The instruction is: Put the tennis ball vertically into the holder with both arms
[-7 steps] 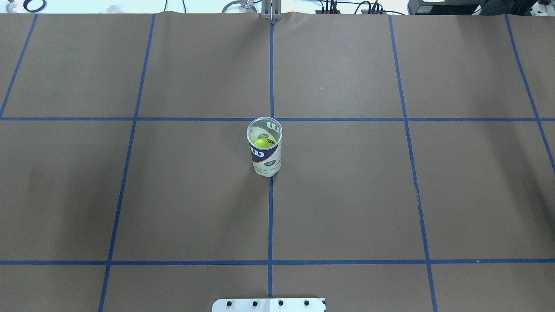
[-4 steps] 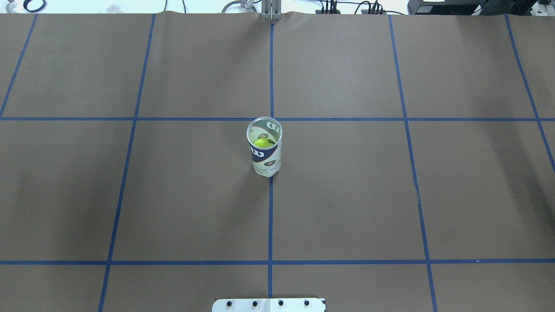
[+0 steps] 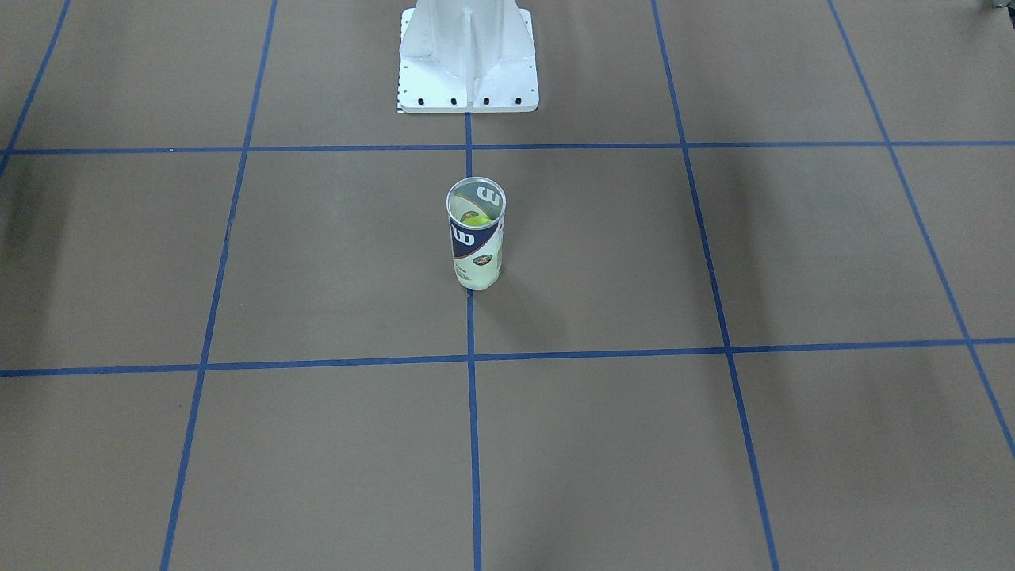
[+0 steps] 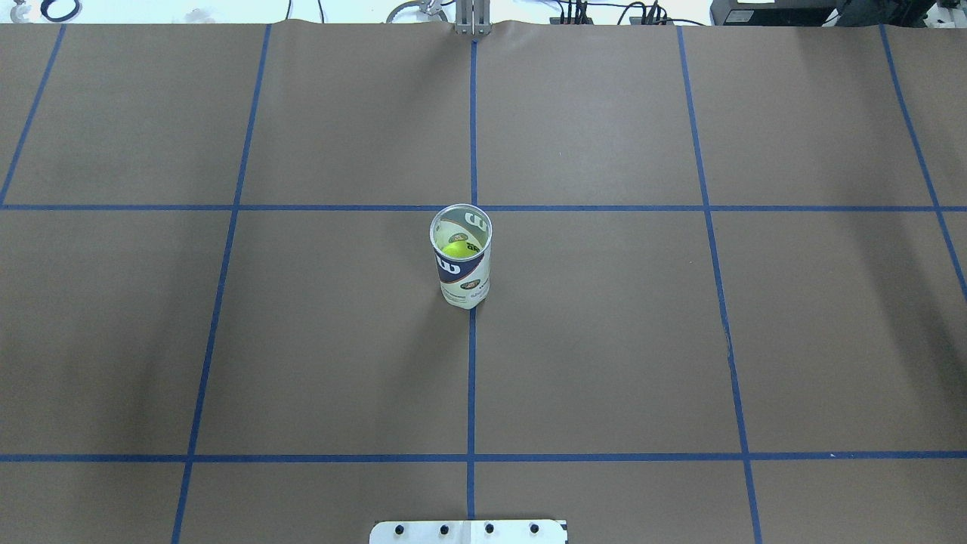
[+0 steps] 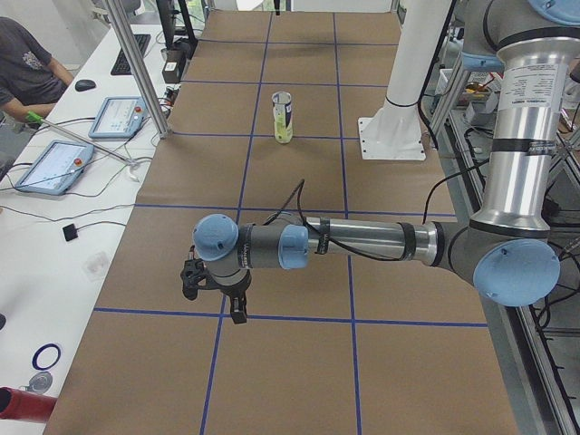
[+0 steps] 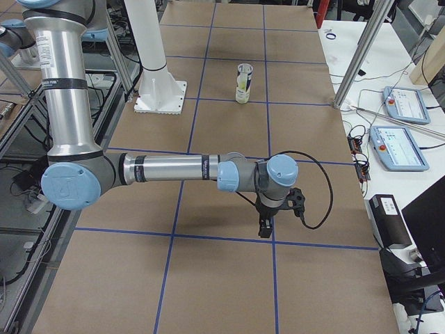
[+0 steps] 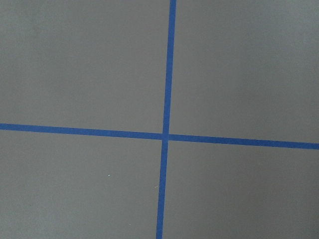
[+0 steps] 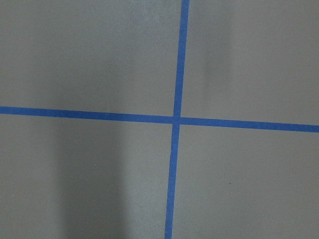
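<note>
The holder [image 4: 461,266] stands upright on the centre blue tape line, with its open silver rim up; it also shows in the front view [image 3: 476,242] and in both side views [image 5: 283,116] [image 6: 243,82]. A yellow-green tennis ball [image 4: 455,248] sits inside it [image 3: 471,219]. The left arm [image 5: 362,243] stretches low over the table end far from the holder, and its gripper [image 5: 237,311] points down. The right arm [image 6: 174,169] does the same at the other end, with its gripper [image 6: 264,226] pointing down. Both grippers are open. Both wrist views show only brown paper and tape lines.
The white bolted pedestal base [image 3: 468,67] stands behind the holder [image 4: 468,531]. Aluminium posts [image 5: 136,63] [image 6: 354,59] rise at the far table edge. Tablets [image 5: 56,168] [image 6: 400,146] and a seated person [image 5: 23,63] are on the white bench beyond.
</note>
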You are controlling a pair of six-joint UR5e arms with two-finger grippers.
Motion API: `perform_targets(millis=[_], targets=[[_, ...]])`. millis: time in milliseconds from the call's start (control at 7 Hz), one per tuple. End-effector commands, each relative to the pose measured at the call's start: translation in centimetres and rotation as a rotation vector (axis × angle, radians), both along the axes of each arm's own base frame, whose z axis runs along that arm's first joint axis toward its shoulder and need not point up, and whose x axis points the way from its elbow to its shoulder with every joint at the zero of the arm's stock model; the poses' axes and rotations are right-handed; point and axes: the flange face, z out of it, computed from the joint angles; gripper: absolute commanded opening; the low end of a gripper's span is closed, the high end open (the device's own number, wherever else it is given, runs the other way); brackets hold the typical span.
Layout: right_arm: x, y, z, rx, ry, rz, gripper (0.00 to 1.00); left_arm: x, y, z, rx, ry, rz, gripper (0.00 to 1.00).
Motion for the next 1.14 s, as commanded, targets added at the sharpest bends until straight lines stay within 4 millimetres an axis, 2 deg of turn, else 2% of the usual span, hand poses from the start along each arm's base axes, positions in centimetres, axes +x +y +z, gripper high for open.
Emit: perform_targets(millis=[0,143,286,1000], targets=[[0.04,0.74,0.81,-0.013,-0.001,0.005,0.99,-0.09,1.07,-1.18,0.023,-0.027,-0.003,1.0],[0.05,0.73,0.81,-0.01,0.0,0.004,0.99,-0.09,1.07,-1.19,0.025,-0.027,-0.001,1.0],[0.05,0.73,0.81,-0.011,0.0,0.005,0.99,-0.01,1.84,-0.29,0.008,-0.027,0.002,1.0],[0.07,0.69,0.59,-0.005,0.002,0.005,0.99,0.14,1.32,-0.88,0.023,-0.027,0.007,1.0]])
